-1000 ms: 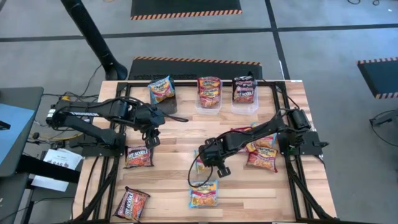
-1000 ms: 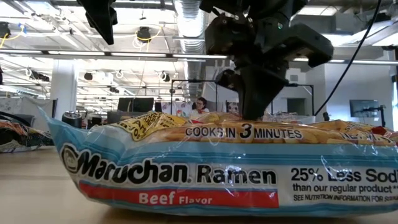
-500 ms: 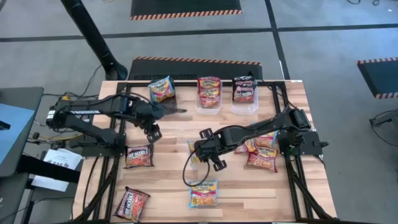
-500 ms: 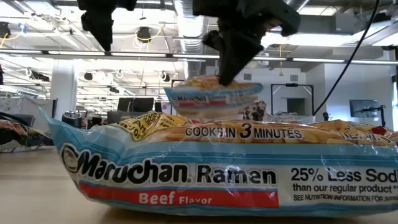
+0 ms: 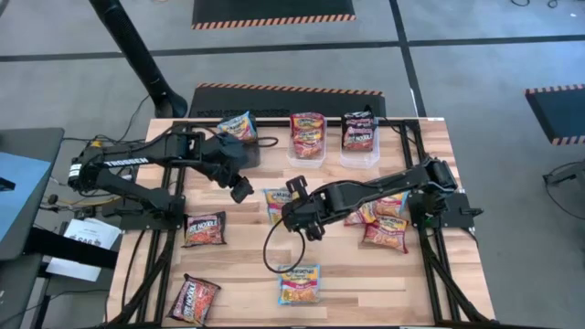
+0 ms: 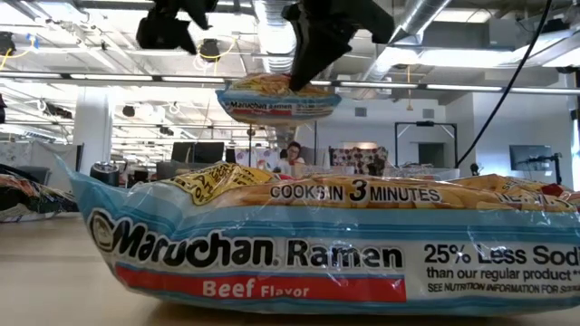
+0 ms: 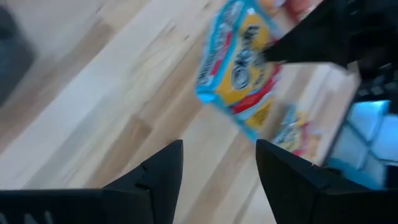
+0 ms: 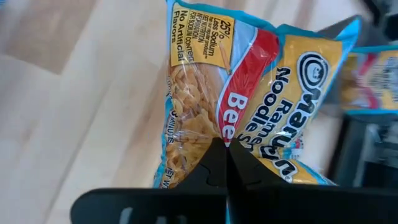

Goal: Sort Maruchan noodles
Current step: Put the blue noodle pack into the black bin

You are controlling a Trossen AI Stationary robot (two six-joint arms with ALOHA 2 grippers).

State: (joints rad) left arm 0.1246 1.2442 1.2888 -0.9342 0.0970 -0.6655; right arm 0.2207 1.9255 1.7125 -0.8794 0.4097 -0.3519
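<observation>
My right gripper (image 5: 292, 212) is shut on a light blue/yellow Maruchan packet (image 5: 277, 203), held above the table's middle; the low view shows that packet (image 6: 278, 98) high in the air. My left gripper (image 5: 241, 189) hovers open just to its left, and through its fingers (image 7: 217, 165) I see the held packet (image 7: 239, 68). Another light blue packet (image 5: 299, 284) lies flat near the front edge. Two black/red packets (image 5: 205, 228) (image 5: 194, 297) lie flat at the left. A pile of packets (image 5: 384, 224) lies at the right. My right gripper pinches the packet's upper face near its middle (image 8: 231, 127) between its two shut fingers, and the wrapper creases there. The fingers slant down from the table's right side. The packet hangs about level under the fingers (image 6: 304, 72), lifted clear of the table.
Along the far edge stand a dark bin with a light blue packet (image 5: 238, 131) and two clear bins, one with red/orange packets (image 5: 307, 135), one with black/red packets (image 5: 359, 135). A cable (image 5: 274, 256) loops below my right arm. Bare wood lies between the front packets.
My right gripper has risen and gone toward the table's far edge and a little left, lifting the light blue packet clear of the table. My left gripper has swung toward the table's right, nearer the held packet, and has rolled.
</observation>
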